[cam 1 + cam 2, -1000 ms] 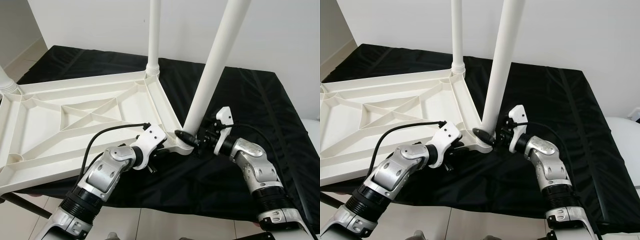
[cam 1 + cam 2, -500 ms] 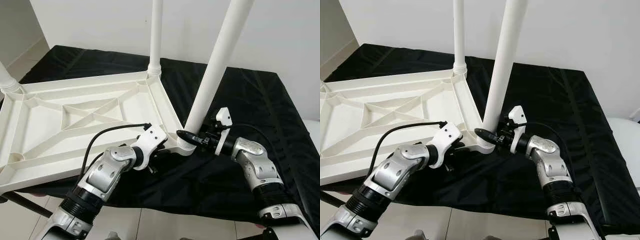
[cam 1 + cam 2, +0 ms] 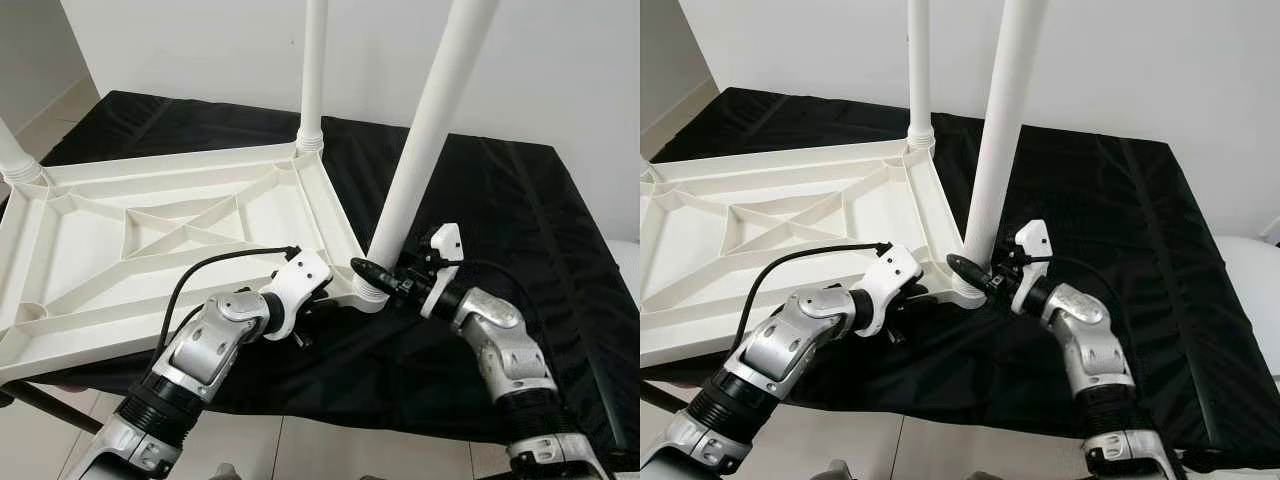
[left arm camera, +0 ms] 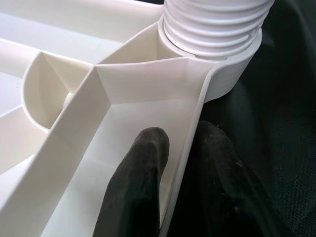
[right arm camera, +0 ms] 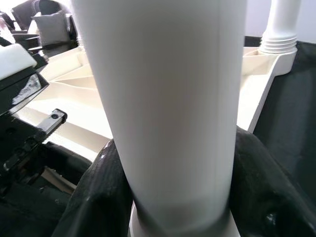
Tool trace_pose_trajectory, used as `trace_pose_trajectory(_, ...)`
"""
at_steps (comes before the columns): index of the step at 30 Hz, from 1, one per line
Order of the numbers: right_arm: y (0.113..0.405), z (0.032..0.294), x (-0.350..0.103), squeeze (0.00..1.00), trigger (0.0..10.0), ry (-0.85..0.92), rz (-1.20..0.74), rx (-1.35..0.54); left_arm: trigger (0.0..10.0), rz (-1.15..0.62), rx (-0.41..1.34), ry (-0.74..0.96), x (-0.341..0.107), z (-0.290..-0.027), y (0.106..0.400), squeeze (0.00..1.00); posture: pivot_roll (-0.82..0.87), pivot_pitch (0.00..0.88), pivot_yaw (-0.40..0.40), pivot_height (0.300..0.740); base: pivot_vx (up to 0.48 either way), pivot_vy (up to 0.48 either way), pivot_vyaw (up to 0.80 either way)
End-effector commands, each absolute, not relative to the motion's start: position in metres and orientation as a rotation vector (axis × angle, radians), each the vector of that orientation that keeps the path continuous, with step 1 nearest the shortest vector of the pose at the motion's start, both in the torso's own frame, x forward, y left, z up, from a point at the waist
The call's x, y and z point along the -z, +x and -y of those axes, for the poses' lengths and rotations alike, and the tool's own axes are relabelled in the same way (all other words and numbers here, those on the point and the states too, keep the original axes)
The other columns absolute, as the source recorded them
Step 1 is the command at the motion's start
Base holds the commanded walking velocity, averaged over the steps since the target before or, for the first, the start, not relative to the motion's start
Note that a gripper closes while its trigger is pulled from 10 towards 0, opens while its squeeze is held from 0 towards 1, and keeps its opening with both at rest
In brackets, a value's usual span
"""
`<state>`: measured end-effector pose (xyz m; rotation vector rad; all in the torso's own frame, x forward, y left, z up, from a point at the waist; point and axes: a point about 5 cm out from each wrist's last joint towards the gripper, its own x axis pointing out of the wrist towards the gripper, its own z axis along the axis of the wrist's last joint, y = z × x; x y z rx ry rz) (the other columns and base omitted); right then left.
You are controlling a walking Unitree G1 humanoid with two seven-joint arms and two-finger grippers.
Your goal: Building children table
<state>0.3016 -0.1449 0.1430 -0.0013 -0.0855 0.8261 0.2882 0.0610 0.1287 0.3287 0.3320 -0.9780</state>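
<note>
The white tabletop lies upside down on a black-covered surface. A white leg rises tilted from its near right corner socket; its threaded base sits in that socket. My right gripper is shut around the leg just above the socket, and the leg stands between its black fingers. My left gripper is shut on the tabletop's rim beside the same corner, one finger inside the rim and the other outside.
A second leg stands upright at the far corner, and a third leg at the left edge. The black cloth spreads to the right of the tabletop. White walls stand behind, with tiled floor below the front edge.
My right wrist has moved only slightly. The left gripper stays on the rim. The view has shifted slightly.
</note>
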Motion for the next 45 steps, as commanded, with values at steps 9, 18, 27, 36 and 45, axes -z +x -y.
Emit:
trace_pose_trajectory(9, 0.290, 0.116, -0.143, 0.00, 0.0, 0.080, 0.142, -0.677, 10.0, -0.332, 1.020, 0.334, -0.128, -0.057, 0.284, 0.00, 0.02, 0.014, -0.025, 0.740, 0.000, 0.000, 0.00)
trace_pose_trajectory(18, 0.288, 0.106, -0.137, 0.00, 0.0, 0.090, 0.109, -0.525, 10.0, -0.335, 1.018, 0.334, -0.128, -0.058, 0.284, 0.00, 0.02, 0.024, -0.026, 0.740, 0.000, 0.000, 0.00)
trace_pose_trajectory(27, 0.279, 0.084, -0.136, 0.00, 0.0, 0.049, 0.106, -0.453, 10.0, -0.334, 1.009, 0.330, -0.129, -0.059, 0.283, 0.00, 0.03, 0.030, -0.032, 0.740, 0.000, 0.000, 0.00)
trace_pose_trajectory(36, 0.279, 0.083, -0.136, 0.00, 10.0, 0.038, 0.086, -0.381, 10.0, -0.334, 1.011, 0.330, -0.129, -0.059, 0.284, 0.00, 0.03, 0.029, -0.028, 0.740, 0.000, 0.000, 0.00)
trace_pose_trajectory(45, 0.281, 0.089, -0.136, 1.00, 10.0, 0.068, 0.081, -0.418, 10.0, -0.331, 1.014, 0.330, -0.130, -0.058, 0.284, 0.00, 0.02, 0.020, -0.030, 0.740, 0.000, 0.000, 0.00)
